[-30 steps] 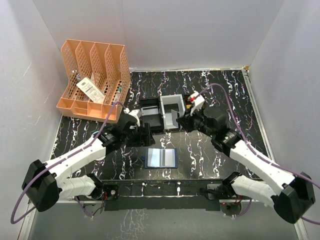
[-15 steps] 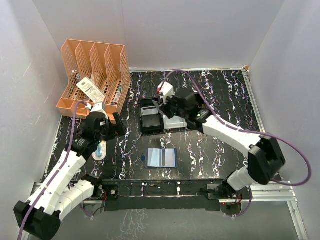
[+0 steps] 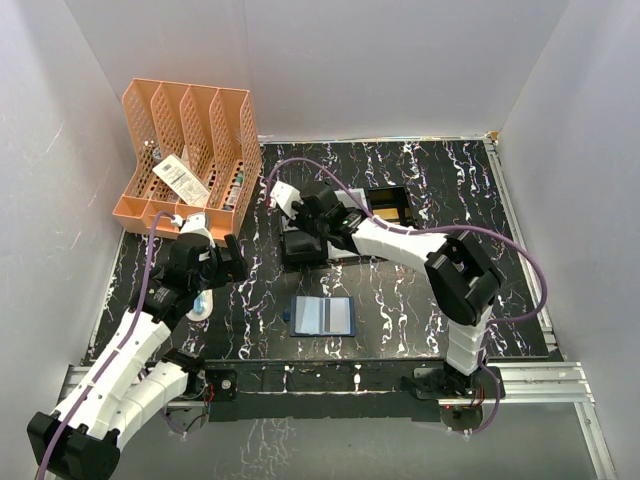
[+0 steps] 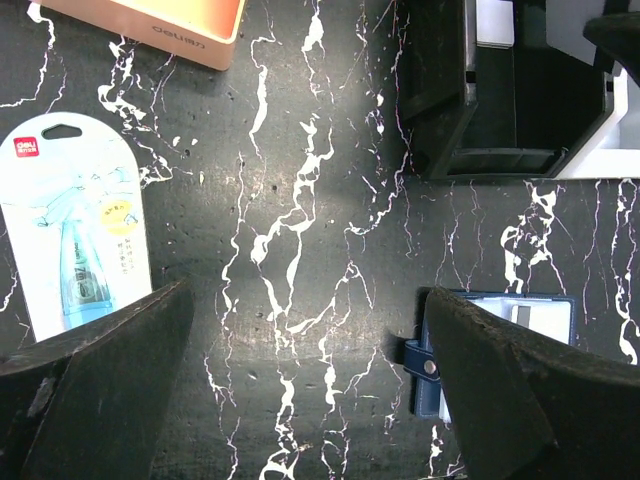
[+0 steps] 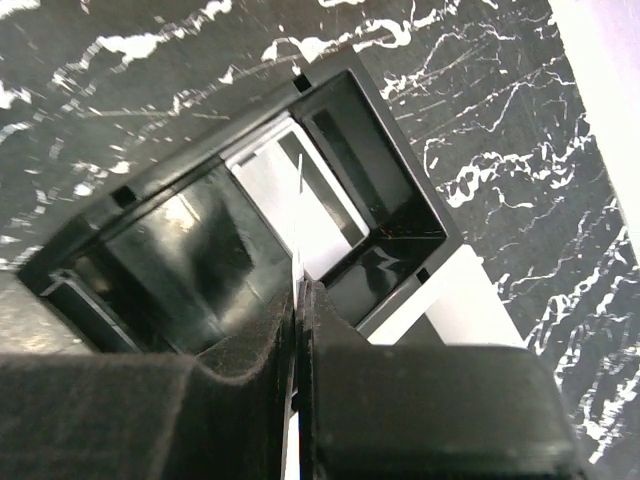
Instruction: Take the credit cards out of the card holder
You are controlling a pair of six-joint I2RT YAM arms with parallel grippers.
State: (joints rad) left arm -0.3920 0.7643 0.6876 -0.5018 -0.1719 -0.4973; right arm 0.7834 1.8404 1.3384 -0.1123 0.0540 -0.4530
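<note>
Twin arms, white and black.
Left arm [image 3: 130, 345], right arm [image 3: 395, 240]: white shells, black joints, purple cable [image 3: 149, 262] on each; left hand [image 4: 310, 390] fingers [image 4: 100, 400] matte black.

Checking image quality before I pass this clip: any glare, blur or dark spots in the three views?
Top external: even light, sharp, card holder clear. Left wrist: table crisp, left gripper soft and dark. Right wrist: glare on the glossy black tray; right gripper blurred, credit card only a thin edge.
</note>
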